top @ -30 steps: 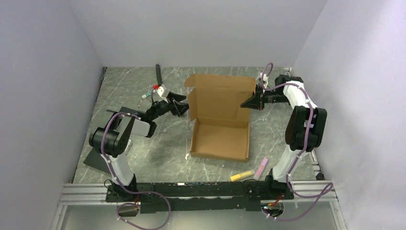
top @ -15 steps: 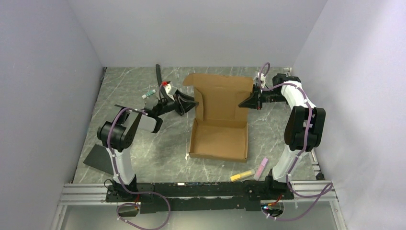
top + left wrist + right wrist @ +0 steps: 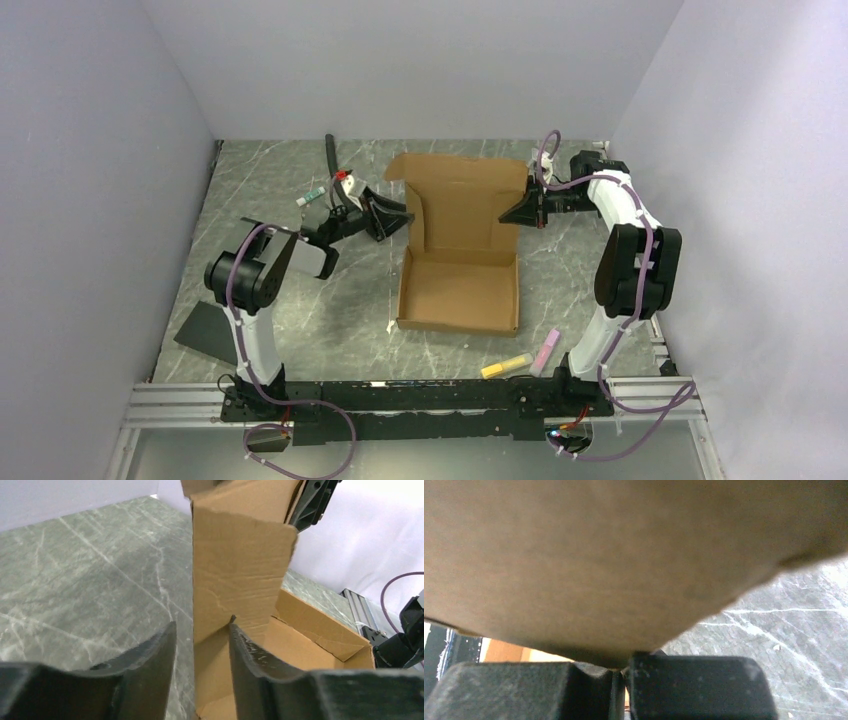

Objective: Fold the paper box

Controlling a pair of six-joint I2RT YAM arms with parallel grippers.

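**Hidden or unclear.** In the right wrist view, blurred cardboard of the box (image 3: 624, 555) is filling most of the frame and leaving only a corner of the desk (image 3: 804, 630) in sight. In the left wrist view the upper frame edge is cutting off the top of the flap (image 3: 235, 575). There the right arm is showing only as dark parts behind the cardboard. In the top view both grippers' fingertips are appearing too small against the lid (image 3: 465, 205) to be told apart.

**Grippers.** The left gripper (image 3: 200, 645) is standing narrowly open, straddling the flap at the lid's left edge. One finger (image 3: 255, 665) is touching the flap's lower edge. A strip of desk is showing between the other finger (image 3: 150, 670) and the cardboard, so nothing is being clamped. The right gripper (image 3: 620, 672) is pressing its jaws together on the lid's right edge and holding it.

**Box.** Plain brown and corrugated, it is sitting at the middle of the desk. Its shallow tray (image 3: 460, 295), walls raised, is resting flat on the near side. The lid is standing upright from the tray's far wall, between the two grippers. The flap is standing at an angle to the lid panel.

**Other items.** A yellow marker (image 3: 505, 366) and a pink marker (image 3: 545, 350) are lying near and right of the tray, apart from it.
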